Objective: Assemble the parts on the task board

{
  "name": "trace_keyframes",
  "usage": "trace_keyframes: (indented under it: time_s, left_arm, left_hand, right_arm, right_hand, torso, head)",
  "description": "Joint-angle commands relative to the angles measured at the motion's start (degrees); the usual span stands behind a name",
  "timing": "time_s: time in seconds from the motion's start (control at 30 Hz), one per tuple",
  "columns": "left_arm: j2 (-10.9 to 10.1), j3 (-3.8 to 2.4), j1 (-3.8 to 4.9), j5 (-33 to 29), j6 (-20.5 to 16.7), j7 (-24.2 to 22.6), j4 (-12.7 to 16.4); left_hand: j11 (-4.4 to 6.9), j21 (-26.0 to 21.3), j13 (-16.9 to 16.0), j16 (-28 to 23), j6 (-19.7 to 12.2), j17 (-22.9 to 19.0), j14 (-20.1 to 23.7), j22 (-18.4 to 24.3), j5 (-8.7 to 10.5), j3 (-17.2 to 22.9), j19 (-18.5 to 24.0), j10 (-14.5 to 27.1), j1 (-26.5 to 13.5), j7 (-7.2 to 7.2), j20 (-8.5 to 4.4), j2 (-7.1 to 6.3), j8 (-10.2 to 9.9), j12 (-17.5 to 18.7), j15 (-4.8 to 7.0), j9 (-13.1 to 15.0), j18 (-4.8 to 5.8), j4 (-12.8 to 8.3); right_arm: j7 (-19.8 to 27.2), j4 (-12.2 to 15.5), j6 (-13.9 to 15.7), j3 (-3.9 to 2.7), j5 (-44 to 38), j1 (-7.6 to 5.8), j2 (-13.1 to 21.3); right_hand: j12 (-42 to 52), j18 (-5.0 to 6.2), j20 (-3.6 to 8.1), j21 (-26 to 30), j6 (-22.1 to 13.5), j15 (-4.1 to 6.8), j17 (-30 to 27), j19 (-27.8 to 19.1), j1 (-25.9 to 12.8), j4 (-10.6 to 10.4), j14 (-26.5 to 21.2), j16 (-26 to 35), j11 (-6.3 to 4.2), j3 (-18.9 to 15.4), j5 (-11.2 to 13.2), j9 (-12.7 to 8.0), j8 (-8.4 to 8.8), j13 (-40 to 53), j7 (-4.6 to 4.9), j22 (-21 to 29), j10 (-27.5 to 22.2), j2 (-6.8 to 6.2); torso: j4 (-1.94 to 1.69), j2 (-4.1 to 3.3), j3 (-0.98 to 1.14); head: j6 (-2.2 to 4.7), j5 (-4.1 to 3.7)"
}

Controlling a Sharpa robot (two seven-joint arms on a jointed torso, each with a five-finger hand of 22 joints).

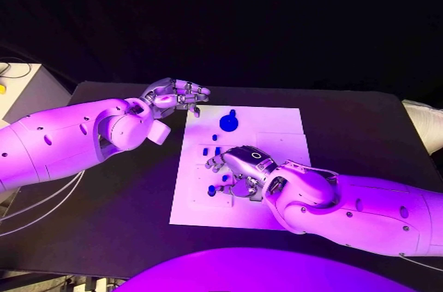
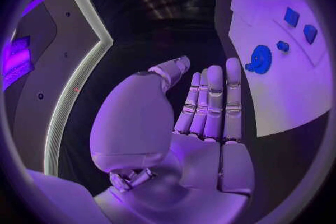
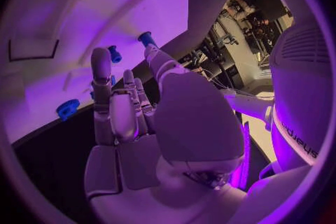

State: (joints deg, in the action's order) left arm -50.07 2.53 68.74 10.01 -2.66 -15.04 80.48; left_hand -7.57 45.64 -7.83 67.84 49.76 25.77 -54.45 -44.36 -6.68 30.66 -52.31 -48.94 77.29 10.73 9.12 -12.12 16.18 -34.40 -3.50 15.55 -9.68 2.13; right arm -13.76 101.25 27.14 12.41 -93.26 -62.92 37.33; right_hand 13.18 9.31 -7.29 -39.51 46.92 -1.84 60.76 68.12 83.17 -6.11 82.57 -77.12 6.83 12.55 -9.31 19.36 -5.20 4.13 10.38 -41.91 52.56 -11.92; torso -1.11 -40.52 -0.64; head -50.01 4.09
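Black counter is seen under both arms, with the white board laid flat at its middle.

Left hand is held above the counter just off the board's far left corner, wrist bent, fingers turned toward the board. In the left wrist view the left hand's fingers are stretched out straight and side by side, the thumb set apart; nothing is grasped, the hand is released.

Right hand is held well above the board's near middle, palm down, fingers spread above the small parts. In the right wrist view the right hand is shown with fingers loosely extended over the board; whether a part is touched or pinched cannot be told.

Parts counted in the head view: one large blue gear lying on the far half of the board, well apart from both hands; one round blue peg at the right hand's fingertips; about three smaller blue pieces between gear and right hand, partly hidden by the fingers, so the count is unsure.
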Motion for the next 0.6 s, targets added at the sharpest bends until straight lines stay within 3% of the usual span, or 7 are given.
trace_keyframes:
  time_s: [0.03, 0.2, 0.4, 0.43, 0.53, 0.57, 0.6]
  left_arm:
    - [0.12, -0.04, -0.02, -0.34, 1.12, -0.13, 0.06]
    - [0.07, -0.03, -0.1, -0.34, 1.14, -0.08, 0.07]
    - [0.06, -0.02, -0.19, -0.34, 0.84, -0.43, 0.16]
    - [0.07, -0.02, -0.21, -0.34, 0.71, -0.6, 0.19]
    - [-0.05, -0.02, -0.3, -0.4, 0.18, -1.23, 0.4]
    - [-0.11, -0.02, -0.36, -0.44, 0.01, -1.47, 0.5]
    - [-0.12, -0.02, -0.38, -0.45, -0.02, -1.52, 0.53]
  left_hand:
    - [0.12, -0.22, 0.08, -0.18, -0.4, -0.05, -0.12, 0.08, 0.05, -0.26, -0.48, 0.32, 0.06, -0.05, -0.05, 0.32, 0.3, -0.22, -0.09, -0.09, -0.83, 0.07]
    - [0.1, -0.27, 0.11, -0.2, -0.44, -0.06, -0.09, 0.11, 0.05, -0.31, -0.5, 0.46, 0.08, -0.05, -0.04, 0.32, 0.32, -0.2, -0.1, -0.1, -0.82, 0.08]
    - [0.1, -0.3, 0.12, -0.21, -0.45, -0.06, -0.08, 0.13, 0.05, -0.32, -0.5, 0.49, 0.09, -0.05, -0.04, 0.33, 0.34, -0.21, -0.11, -0.1, -0.82, 0.09]
    - [0.09, -0.31, 0.12, -0.22, -0.45, -0.07, -0.07, 0.14, 0.05, -0.33, -0.51, 0.5, 0.1, -0.05, -0.04, 0.34, 0.35, -0.21, -0.11, -0.11, -0.82, 0.09]
    - [0.11, -0.33, 0.11, -0.22, -0.46, -0.07, -0.08, 0.16, 0.04, -0.33, -0.52, 0.45, 0.14, -0.05, -0.04, 0.39, 0.37, -0.28, -0.11, -0.11, -0.82, 0.09]
    - [0.14, -0.35, 0.09, -0.21, -0.47, -0.07, -0.09, 0.18, 0.03, -0.34, -0.55, 0.35, 0.2, -0.06, -0.04, 0.43, 0.39, -0.37, -0.09, -0.11, -0.83, 0.08]
    - [0.14, -0.35, 0.09, -0.21, -0.47, -0.07, -0.09, 0.18, 0.03, -0.34, -0.55, 0.35, 0.2, -0.06, -0.04, 0.43, 0.39, -0.37, -0.09, -0.11, -0.83, 0.08]
  right_arm:
    - [1.04, 0.91, 4.28, -0.03, 1.74, -0.09, 0.94]
    - [4.81, 3.32, 5.12, -0.29, 8.54, -1.48, 4.77]
    - [9.95, 5.13, 2.06, -0.52, 31.45, -5.51, 13.02]
    - [10.45, 5.09, 1.22, -0.53, 34.55, -6.14, 14.58]
    - [11.2, 4.61, -1.38, -0.55, 40.79, -7.38, 18.92]
    - [11.13, 4.4, -2.3, -0.55, 42.02, -7.63, 20.19]
    - [11.1, 4.36, -2.47, -0.55, 42.23, -7.67, 20.44]
  right_hand:
    - [1.27, 1.02, -0.04, 0.66, -0.58, 0.09, -0.51, 0.03, 1.39, -1.39, -0.32, 0.24, -0.08, -2.3, -0.24, -0.26, 0.38, 0.03, -0.09, 0.32, -0.95, 0.24]
    - [4.02, 0.74, 0.16, -0.55, 1.76, 0.14, -0.19, 1.4, 3.56, -2.69, 0.23, -0.05, -0.11, -2.45, -1.0, -0.16, -0.85, 0.2, 0.19, -1.07, 1.13, 1.07]
    - [4.44, 1.13, 0.24, 2.5, 5.29, 0.36, -4.2, -0.34, 3.97, -4.31, -1.2, 2.22, -0.23, 1.5, -1.12, -0.64, -2.12, -0.57, 0.26, 0.89, 5.62, 1.2]
    - [4.6, 1.19, 0.3, 2.81, 6.46, 0.65, -4.66, -0.51, 2.58, -5.84, -1.4, 2.51, -0.8, 2.52, 0.13, -0.77, -2.55, -0.41, -0.35, 0.94, 7.54, 1.54]
    - [6.03, 1.21, 1.14, 2.67, 9.29, 1.66, -3.58, 0.21, 1.79, -7.4, -0.72, 1.99, -2.11, 4.28, -0.11, -0.8, -3.75, 0.36, -1.07, 0.58, 13.53, 0.6]
    - [7.23, 0.58, 1.73, -0.97, 10.69, 2.42, 0.2, 2.36, 1.5, -7.78, 0.72, 0.11, -3.04, 4.65, -0.17, -0.62, -4.51, 1.2, -1.93, -2.68, 16.3, 0.1]
    - [7.68, 0.38, 1.92, -2.08, 11.09, 2.63, 1.52, 3.0, 1.41, -7.88, 1.2, -0.54, -3.33, 4.73, -0.14, -0.54, -4.74, 1.54, -2.17, -3.67, 17.14, -0.01]
  torso:
    - [-0.03, 0.03, 0.0]
    - [0.02, 0.09, -0.06]
    - [0.05, 0.23, -0.27]
    - [0.06, 0.27, -0.31]
    - [0.18, 0.43, -0.3]
    - [0.21, 0.51, -0.31]
    - [0.23, 0.56, -0.31]
  head:
    - [0.01, -0.39]
    - [0.01, -1.03]
    - [0.01, -3.18]
    - [0.01, -3.5]
    - [0.01, -4.62]
    - [0.01, -4.89]
    - [0.01, -4.95]
